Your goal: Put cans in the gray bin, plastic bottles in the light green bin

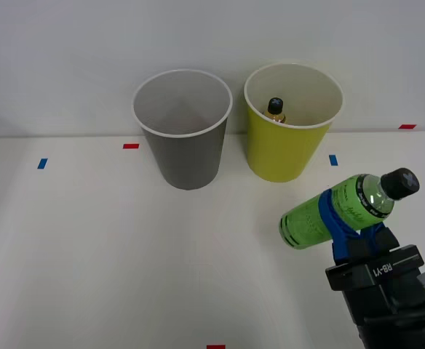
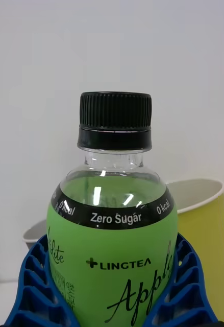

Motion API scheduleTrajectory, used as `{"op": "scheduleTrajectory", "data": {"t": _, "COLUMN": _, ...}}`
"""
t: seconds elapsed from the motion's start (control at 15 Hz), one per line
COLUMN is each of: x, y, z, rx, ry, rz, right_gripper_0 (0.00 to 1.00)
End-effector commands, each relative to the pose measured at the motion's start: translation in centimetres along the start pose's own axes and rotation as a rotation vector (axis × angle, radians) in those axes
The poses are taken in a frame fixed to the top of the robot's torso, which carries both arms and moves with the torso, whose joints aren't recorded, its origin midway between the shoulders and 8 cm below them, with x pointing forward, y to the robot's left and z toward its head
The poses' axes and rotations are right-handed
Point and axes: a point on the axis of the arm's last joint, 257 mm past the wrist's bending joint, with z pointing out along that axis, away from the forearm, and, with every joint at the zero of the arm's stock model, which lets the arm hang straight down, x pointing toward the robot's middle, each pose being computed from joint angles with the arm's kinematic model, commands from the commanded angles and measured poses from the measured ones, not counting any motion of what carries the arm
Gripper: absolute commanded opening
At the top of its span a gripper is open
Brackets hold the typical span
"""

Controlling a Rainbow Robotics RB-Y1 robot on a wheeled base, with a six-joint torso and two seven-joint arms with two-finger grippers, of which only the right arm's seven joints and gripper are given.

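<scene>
My right gripper (image 1: 341, 220) is shut on a plastic bottle (image 1: 341, 207) with a bright green label and black cap, held tilted above the table at the front right. In the wrist view the same bottle (image 2: 112, 245) sits between my blue ribbed fingers (image 2: 32, 286). The light green bin (image 1: 289, 127) stands at the back, right of centre, with another small black-capped bottle (image 1: 275, 109) inside it. The gray bin (image 1: 183, 134) stands just left of it; nothing shows inside. The held bottle is in front of and slightly right of the light green bin (image 2: 206, 225). No cans are in view.
Small blue (image 1: 42, 163) and red (image 1: 131, 146) tape marks lie on the white table (image 1: 89, 254). A pale wall rises behind the bins. The table's right edge runs close to my arm.
</scene>
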Motion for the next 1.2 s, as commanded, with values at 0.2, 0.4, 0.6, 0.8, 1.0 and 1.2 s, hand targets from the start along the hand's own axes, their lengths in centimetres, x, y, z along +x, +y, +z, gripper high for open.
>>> {"op": "scheduleTrajectory", "data": {"t": 0.2, "x": -4.0, "y": -1.2, "z": 3.8, "rx": 0.024, "ry": -0.141, "rz": 0.041, "right_gripper_0": 0.00}}
{"op": "scheduleTrajectory", "data": {"t": 0.4, "x": -6.2, "y": -1.2, "z": 7.1, "rx": 0.013, "ry": -0.155, "rz": 0.085, "right_gripper_0": 0.00}}
{"op": "scheduleTrajectory", "data": {"t": 0.6, "x": -8.2, "y": -2.2, "z": 10.8, "rx": 0.016, "ry": -0.172, "rz": 0.120, "right_gripper_0": 0.00}}
{"op": "scheduleTrajectory", "data": {"t": 0.8, "x": -9.6, "y": -2.6, "z": 14.2, "rx": -0.001, "ry": -0.153, "rz": 0.108, "right_gripper_0": 0.00}}
{"op": "scheduleTrajectory", "data": {"t": 1.0, "x": -9.4, "y": -4.6, "z": 17.2, "rx": 0.020, "ry": -0.139, "rz": 0.099, "right_gripper_0": 0.00}}
{"op": "scheduleTrajectory", "data": {"t": 1.2, "x": -7.7, "y": -6.9, "z": 20.6, "rx": 0.059, "ry": -0.136, "rz": 0.084, "right_gripper_0": 0.00}}
